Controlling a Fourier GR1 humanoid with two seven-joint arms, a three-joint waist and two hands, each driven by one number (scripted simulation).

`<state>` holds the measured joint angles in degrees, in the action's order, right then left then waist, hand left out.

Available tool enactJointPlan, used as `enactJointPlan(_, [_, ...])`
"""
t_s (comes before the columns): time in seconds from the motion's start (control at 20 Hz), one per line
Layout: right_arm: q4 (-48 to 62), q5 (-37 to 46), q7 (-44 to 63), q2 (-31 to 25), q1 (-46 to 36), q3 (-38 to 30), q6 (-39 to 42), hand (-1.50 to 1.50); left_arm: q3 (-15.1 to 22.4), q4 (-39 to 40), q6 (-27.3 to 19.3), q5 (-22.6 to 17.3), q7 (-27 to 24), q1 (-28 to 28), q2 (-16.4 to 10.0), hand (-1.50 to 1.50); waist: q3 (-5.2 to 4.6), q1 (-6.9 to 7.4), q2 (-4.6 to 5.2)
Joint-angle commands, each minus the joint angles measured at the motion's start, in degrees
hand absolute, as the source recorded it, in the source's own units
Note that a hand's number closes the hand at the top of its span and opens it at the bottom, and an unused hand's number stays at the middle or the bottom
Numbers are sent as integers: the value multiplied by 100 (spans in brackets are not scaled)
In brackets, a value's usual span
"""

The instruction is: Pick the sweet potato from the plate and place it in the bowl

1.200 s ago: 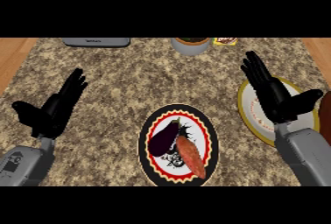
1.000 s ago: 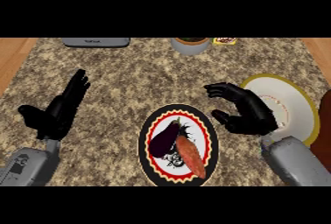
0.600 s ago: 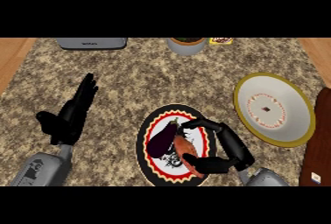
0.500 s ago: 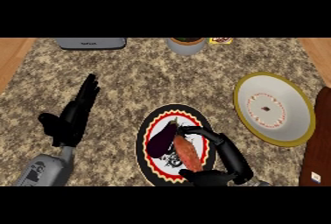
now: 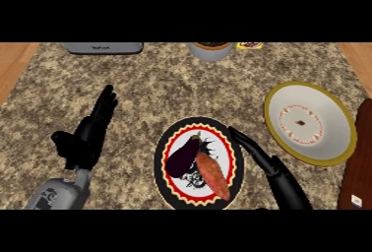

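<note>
An orange sweet potato [image 5: 213, 173] lies on a round plate [image 5: 171, 194] with a red and black rim, beside a dark purple eggplant [image 5: 184, 155]. My right hand [image 5: 274, 173] is at the plate's right edge with straight fingers pointing up and left, just right of the sweet potato and holding nothing. The white bowl with a yellow rim [image 5: 309, 123] sits to the right of the plate. At the left, apart from the plate, my left hand [image 5: 85, 134] rests open with fingers up.
A grey appliance [image 5: 102, 47] stands at the back left. A grey pot [image 5: 211, 50] and a small packet [image 5: 250, 45] are at the back centre. A dark brown object [image 5: 359, 162] stands at the right edge. The counter top is speckled stone.
My right hand swung from over the bowl down to the plate, curled over the sweet potato, and now lies straightened at the plate's right edge. The sweet potato stays on the plate.
</note>
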<state>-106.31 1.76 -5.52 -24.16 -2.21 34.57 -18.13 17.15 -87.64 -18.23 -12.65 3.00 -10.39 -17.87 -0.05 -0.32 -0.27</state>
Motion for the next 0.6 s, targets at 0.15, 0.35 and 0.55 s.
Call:
enactJointPlan(0.15, [-827,334,2454,-285,-813,-150,549,-150,-207,66,250,16,69,-180,-6,0,-2,35,23])
enactJointPlan(0.35, [-607,247,3625,-158,-1345,-99,931,-150,-170,59,249,68,59,-3,63,0,-3,82,27])
enactJointPlan(0.55, [-660,59,4392,-188,-1531,-9,1514,-150,-88,93,194,262,-210,58,256,0,-1,55,24])
